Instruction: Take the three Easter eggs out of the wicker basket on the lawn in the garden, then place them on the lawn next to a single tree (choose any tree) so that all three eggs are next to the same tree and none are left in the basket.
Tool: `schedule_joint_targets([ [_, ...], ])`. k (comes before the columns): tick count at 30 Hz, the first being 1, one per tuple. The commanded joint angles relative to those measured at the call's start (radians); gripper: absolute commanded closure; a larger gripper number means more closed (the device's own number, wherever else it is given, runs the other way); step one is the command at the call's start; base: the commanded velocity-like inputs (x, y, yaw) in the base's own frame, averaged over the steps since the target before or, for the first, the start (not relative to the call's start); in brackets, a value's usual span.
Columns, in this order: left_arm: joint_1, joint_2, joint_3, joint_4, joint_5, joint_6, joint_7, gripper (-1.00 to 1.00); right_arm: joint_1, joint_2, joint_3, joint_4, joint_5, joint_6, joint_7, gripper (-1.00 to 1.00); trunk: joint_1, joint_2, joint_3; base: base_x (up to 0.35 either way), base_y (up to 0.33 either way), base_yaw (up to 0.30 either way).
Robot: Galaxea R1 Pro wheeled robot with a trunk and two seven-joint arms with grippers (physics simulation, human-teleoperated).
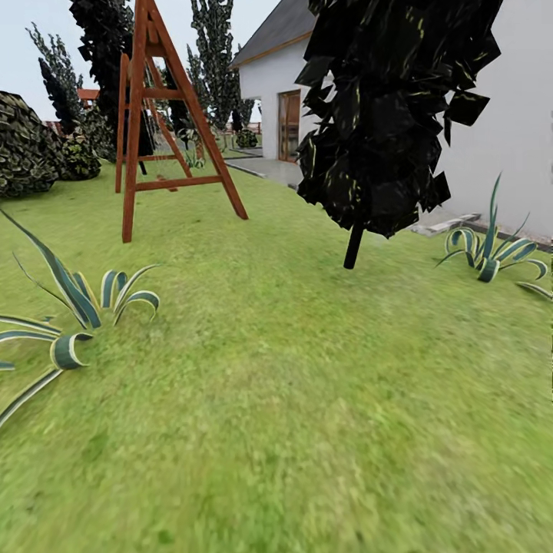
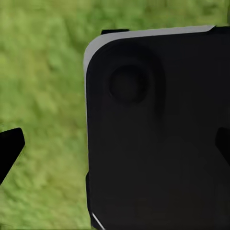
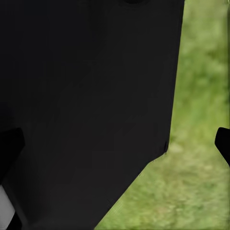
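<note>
The lawn (image 1: 292, 399) spreads wide and green ahead of me in the garden. The Easter eggs and the wicker basket are out of view. In the left wrist view my left gripper (image 2: 120, 148) is open, one dark fingertip (image 2: 10, 146) at each side, over a black body panel (image 2: 158, 134) and grass. In the right wrist view my right gripper (image 3: 120, 143) is also open, its fingertips (image 3: 223, 143) wide apart before a black panel (image 3: 86, 105) and grass. Neither gripper holds anything.
A dark cone-shaped thin-stemmed tree (image 1: 384, 115) stands ahead right. A red-brown wooden A-frame (image 1: 165, 115) stands ahead left. Striped spiky plants (image 1: 69, 322) grow near left, and another spiky plant (image 1: 491, 250) at right. The white house (image 1: 491, 115) and grey paving (image 1: 269, 169) lie ahead, beyond the tree. Bushes (image 1: 27, 150) sit far left.
</note>
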Motion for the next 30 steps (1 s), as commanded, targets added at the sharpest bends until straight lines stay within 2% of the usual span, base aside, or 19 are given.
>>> schedule_joint_targets([
  [1,0.000,0.000,0.001,0.001,0.000,-0.003,0.000,-1.00,0.000,0.000,-0.002,0.000,0.000,-0.002,0.000,-1.00,0.001,0.000,-0.002,0.333,0.000,-0.133],
  [9,-0.002,0.003,0.005,-0.002,0.007,-0.006,0.001,-1.00,0.000,0.003,0.001,-0.002,0.000,-0.002,0.001,-1.00,0.001,0.000,-0.006,0.286,0.000,-0.087],
  [13,-0.002,0.001,0.006,-0.002,0.007,-0.005,0.002,-1.00,0.000,0.006,0.001,-0.002,0.002,-0.002,0.000,-1.00,0.001,0.000,-0.006,0.075,0.000,-0.014],
  [20,-0.002,0.002,-0.001,-0.005,0.004,-0.007,0.000,-1.00,0.001,-0.006,-0.001,-0.006,0.009,-0.002,-0.007,-1.00,0.001,0.000,-0.006,0.016,0.000,-0.003],
  [30,-0.006,0.003,-0.005,-0.003,-0.001,-0.005,0.002,-1.00,0.001,-0.005,-0.001,-0.005,0.006,-0.002,-0.008,-1.00,-0.038,0.070,0.025,0.001,0.000,0.000],
])
